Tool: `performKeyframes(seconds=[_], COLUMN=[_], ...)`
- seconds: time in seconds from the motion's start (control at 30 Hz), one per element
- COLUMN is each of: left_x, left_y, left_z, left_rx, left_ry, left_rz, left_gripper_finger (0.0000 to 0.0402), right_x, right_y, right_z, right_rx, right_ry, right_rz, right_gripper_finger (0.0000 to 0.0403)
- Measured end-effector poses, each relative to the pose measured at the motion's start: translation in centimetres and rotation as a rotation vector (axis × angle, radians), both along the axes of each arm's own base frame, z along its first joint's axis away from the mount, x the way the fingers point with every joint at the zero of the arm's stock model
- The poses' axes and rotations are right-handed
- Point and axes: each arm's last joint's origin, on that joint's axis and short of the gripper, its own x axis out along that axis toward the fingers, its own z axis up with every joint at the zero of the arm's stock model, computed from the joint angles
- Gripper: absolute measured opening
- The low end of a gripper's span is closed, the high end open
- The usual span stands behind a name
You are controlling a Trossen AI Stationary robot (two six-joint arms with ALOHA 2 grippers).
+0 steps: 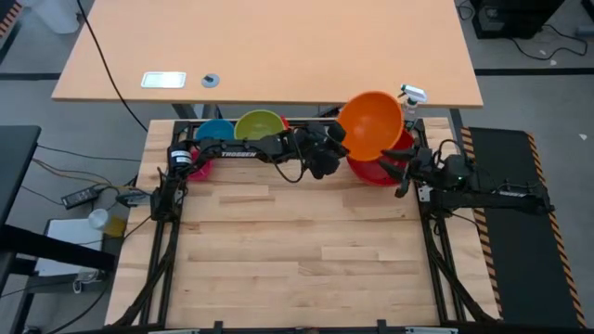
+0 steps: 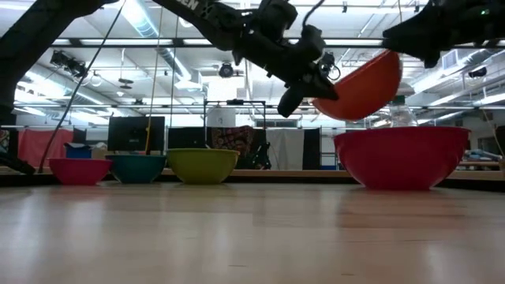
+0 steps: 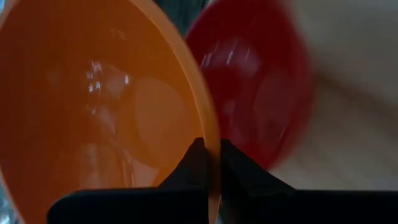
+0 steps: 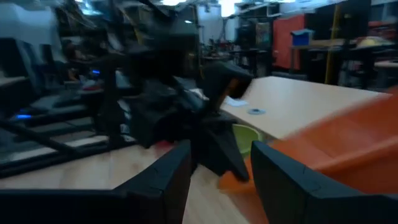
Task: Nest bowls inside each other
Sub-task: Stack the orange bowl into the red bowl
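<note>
Low view makes the risk pretty obvious imo: the orange bowl [image 2: 361,85] hangs tilted in the air over the red bowl [image 2: 402,156], held only by a thin pinch on its rim. The left gripper [image 3: 210,163] has its fingers squeezed together on that rim, one finger inside and one outside, so the bowl sits right at the fingertips. A rim grip like that could let it swivel or slip, and if it lands crooked it might catch on the red bowl's edge and sit cocked, or shove it along the table [image 1: 306,250].

Second worry is crowding. The right gripper [image 4: 219,167] hovers just beside the orange bowl at the right end of the table's far edge, fingers apart and holding nothing, close enough that the two arms could bump.

Bowl layout from the high view: everything lines up along the far edge. Red sits near the far right corner with orange above it, overlapping it from overhead. Lime green bowl [image 1: 260,124] is around the middle, blue bowl [image 1: 213,131] next to it, and magenta pink bowl [image 1: 197,165] is near the far left corner, all well apart from the left gripper.
</note>
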Motion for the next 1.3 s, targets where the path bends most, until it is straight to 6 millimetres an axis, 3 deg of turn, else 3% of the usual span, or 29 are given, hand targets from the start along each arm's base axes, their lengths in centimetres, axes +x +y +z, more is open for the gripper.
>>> performKeyframes(seconds=[0.13,0.27,0.63,1.0,1.3], left_x=[-0.1,1.0,5.3,5.5,5.9], left_y=[1.7,2.5,1.3,1.5,1.7], left_z=[-0.8,-1.4,0.2,-0.2,-0.7], left_rx=[-0.062,-0.088,-0.199,-0.247,-0.264], left_ry=[-0.025,-0.019,0.185,0.233,0.209], left_rz=[-0.171,-0.207,-0.111,-0.061,-0.094], left_gripper_finger=[0.0013,0.0013,0.0013,0.0013,0.0018], right_x=[0.0,0.3,-0.3,-1.2,-2.9], right_y=[0.1,0.1,0.1,0.2,0.4], right_z=[0.0,0.0,1.0,1.1,3.1], right_rx=[0.012,0.022,-0.039,-0.039,-0.163], right_ry=[-0.007,-0.003,-0.096,-0.105,-0.23], right_rz=[0.04,0.038,0.027,0.025,-0.003], right_gripper_finger=[0.0175,0.0175,0.0175,0.0172,0.0166])
